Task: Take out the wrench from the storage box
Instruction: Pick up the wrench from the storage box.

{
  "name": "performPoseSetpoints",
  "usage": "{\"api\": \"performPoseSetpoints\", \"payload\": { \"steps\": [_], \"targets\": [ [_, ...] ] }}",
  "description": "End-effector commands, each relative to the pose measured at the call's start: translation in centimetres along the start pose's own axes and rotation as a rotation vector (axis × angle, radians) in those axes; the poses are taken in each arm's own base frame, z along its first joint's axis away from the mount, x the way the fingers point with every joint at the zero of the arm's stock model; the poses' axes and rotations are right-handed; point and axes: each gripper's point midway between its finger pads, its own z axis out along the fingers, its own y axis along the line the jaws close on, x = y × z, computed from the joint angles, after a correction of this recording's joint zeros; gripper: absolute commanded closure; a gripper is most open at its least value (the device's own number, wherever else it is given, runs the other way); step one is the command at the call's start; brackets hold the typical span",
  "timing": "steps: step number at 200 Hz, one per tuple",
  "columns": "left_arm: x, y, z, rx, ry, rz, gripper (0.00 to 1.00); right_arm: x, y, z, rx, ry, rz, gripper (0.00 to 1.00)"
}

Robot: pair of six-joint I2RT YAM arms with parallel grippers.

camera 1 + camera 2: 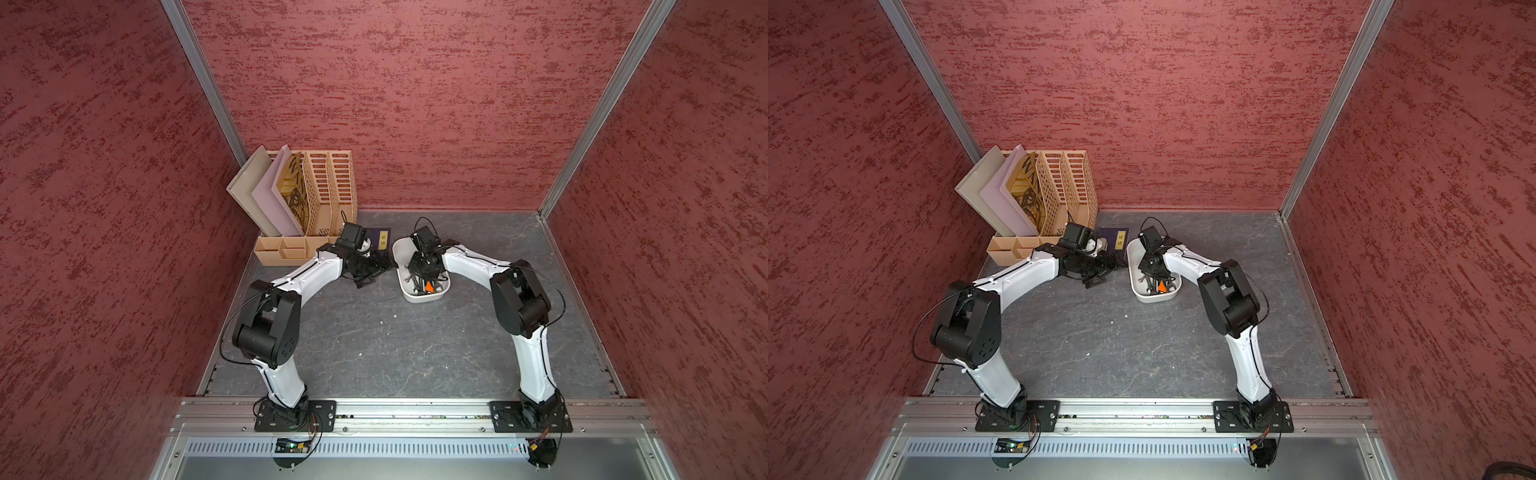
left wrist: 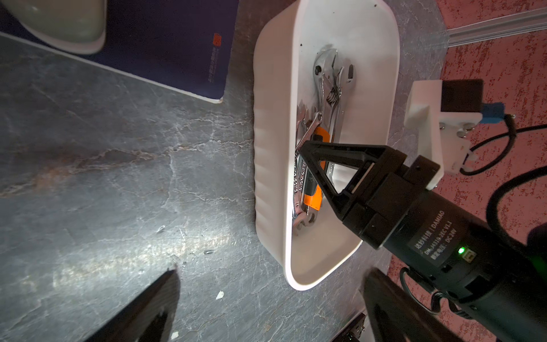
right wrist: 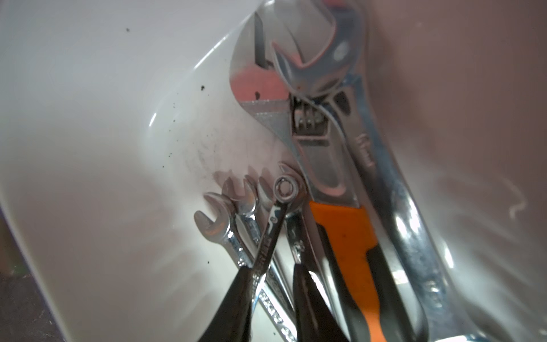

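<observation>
The white storage box (image 1: 419,297) (image 1: 1152,297) (image 2: 266,148) sits right of the table's middle and holds several chrome wrenches. One small ring-ended wrench (image 3: 285,189) (image 2: 313,121) lies slanted across the others, its shaft running between the fingers of my right gripper (image 3: 272,272) (image 1: 422,276), which reaches down into the box and is part open around it. Beside it lie an orange-handled adjustable wrench (image 3: 334,237) and a large spanner (image 3: 370,148). My left gripper (image 2: 272,274) (image 1: 368,278) hovers open over the tabletop just left of the box, holding nothing.
A peach slotted file organizer (image 1: 320,191) with folders stands at the back left. A dark blue book (image 1: 382,239) (image 2: 165,44) lies between it and the box, with a pale bowl (image 2: 65,23) on it. Red walls close in three sides.
</observation>
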Motion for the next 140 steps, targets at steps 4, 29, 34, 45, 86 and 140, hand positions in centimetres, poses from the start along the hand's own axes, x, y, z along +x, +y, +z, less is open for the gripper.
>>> {"api": "performPoseSetpoints", "payload": {
  "steps": [4, 29, 34, 45, 86, 140],
  "targets": [
    [-0.2, 0.0, 0.0, -0.009, -0.009, 0.019, 0.00, -1.6, 0.8, 0.3, -0.019, -0.047, 0.019, 0.72],
    [-0.2, 0.0, 0.1, -0.011, -0.010, 0.020, 0.00, -1.7, 0.9, 0.8, -0.025, -0.042, 0.023, 0.72],
    [-0.2, 0.0, 0.1, -0.010, -0.009, 0.020, 0.00, -1.8, 0.8, 0.8, -0.024, -0.043, 0.025, 0.72],
    [-0.3, 0.0, 0.1, -0.011, -0.009, 0.018, 0.00, -1.8, 0.8, 1.0, -0.025, -0.042, 0.026, 0.73],
    [-0.3, 0.1, 0.2, -0.014, -0.009, 0.019, 0.00, -1.7, 0.5, 1.8, -0.019, -0.030, 0.031, 0.74],
    [-0.3, 0.2, 0.4, -0.017, -0.005, 0.019, 0.00, -1.5, 0.1, 2.3, -0.014, -0.027, 0.032, 0.82]
  ]
}}
